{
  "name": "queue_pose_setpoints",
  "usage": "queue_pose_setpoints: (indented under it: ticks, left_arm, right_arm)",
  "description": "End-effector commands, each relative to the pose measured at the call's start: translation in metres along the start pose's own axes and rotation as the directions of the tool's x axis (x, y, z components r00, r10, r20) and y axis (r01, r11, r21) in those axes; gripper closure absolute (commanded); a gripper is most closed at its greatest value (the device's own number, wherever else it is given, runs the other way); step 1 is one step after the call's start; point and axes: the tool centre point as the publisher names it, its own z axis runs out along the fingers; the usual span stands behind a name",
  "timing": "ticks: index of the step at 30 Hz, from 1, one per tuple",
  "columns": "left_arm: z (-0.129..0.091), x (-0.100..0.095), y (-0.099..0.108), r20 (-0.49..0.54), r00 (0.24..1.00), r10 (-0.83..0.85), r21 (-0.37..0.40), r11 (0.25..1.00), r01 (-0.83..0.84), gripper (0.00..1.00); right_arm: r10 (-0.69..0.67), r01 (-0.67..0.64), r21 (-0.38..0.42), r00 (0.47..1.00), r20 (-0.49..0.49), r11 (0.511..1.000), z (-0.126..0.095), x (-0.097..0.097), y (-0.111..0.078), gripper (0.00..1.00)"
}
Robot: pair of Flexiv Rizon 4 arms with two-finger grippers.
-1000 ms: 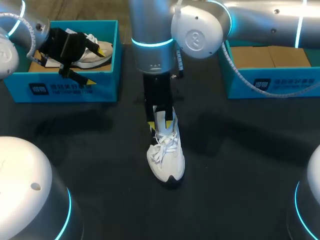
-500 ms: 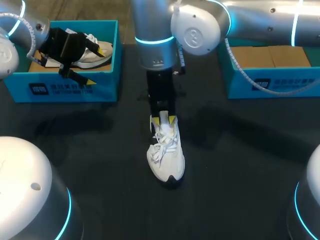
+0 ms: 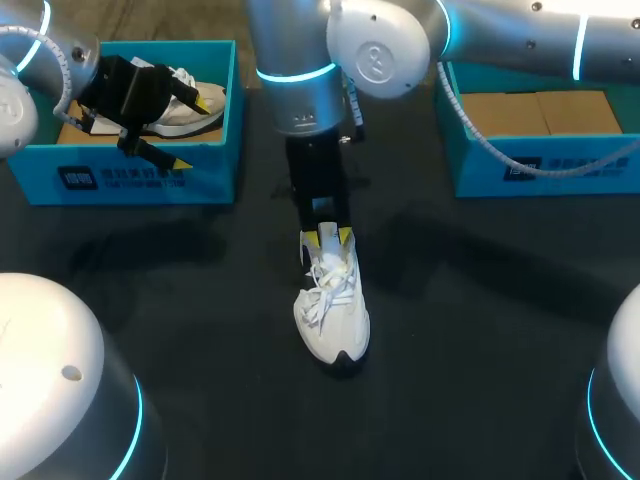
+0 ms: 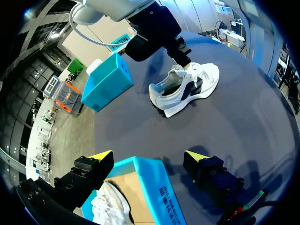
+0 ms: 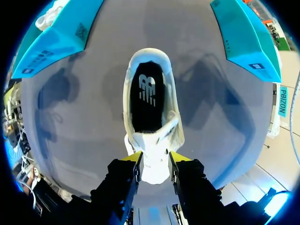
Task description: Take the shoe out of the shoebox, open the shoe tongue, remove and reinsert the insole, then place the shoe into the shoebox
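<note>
**So: shoe's out, tongue's pinched, insole not touched yet**

Okay, quick status for you. The shoe (image 3: 333, 312) is out of its box and standing on the tabletop (image 3: 480, 330) about midway between the two boxes, so step one looks done. Your right hand (image 3: 327, 238) is clamped on the tongue (image 5: 154, 168), with a yellow tip pressing on each side of it. I'd say you're in the middle of opening the tongue. The dark insole (image 5: 146, 96) sits flat inside, so taking it out, putting it back and boxing the shoe are all left to do.

Your left hand (image 4: 148, 154) is spread wide and holding nothing. It hangs over the front wall of the left shoebox (image 3: 150, 178), and a second shoe (image 3: 190, 112) lies in that box.

On the views:
- **Right wrist view:** this is the only one that looks straight down into the shoe's mouth, so use it to check the insole.
- **Head view:** the right arm's wrist blocks the heel opening, but you get the layout, including the right shoebox (image 3: 540, 165) with only its cardboard floor showing.
- **Left wrist view:** it gives you the shoe from the side, with the right hand on it from above.
</note>
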Motion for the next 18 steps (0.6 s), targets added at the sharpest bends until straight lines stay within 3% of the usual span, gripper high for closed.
queue_pose_setpoints:
  ticks: [1, 9, 18]
  left_arm:
    - [0.000, 0.000, -0.001, -0.001, 1.000, 0.000, -0.004, 1.000, 0.000, 0.00]
    - [0.000, 0.000, -0.001, -0.001, 1.000, 0.000, -0.004, 1.000, 0.000, 0.00]
    - [0.000, 0.000, -0.001, -0.001, 1.000, 0.000, -0.004, 1.000, 0.000, 0.00]
  right_arm:
    - [-0.001, 0.001, 0.005, 1.000, -0.015, 1.000, 0.012, -0.005, 0.008, 0.66]
    - [-0.010, 0.010, -0.014, 1.000, 0.002, 1.000, 0.016, -0.007, 0.024, 0.66]
    - [-0.089, 0.090, -0.088, 0.996, 0.015, 0.992, -0.007, -0.015, 0.014, 0.64]
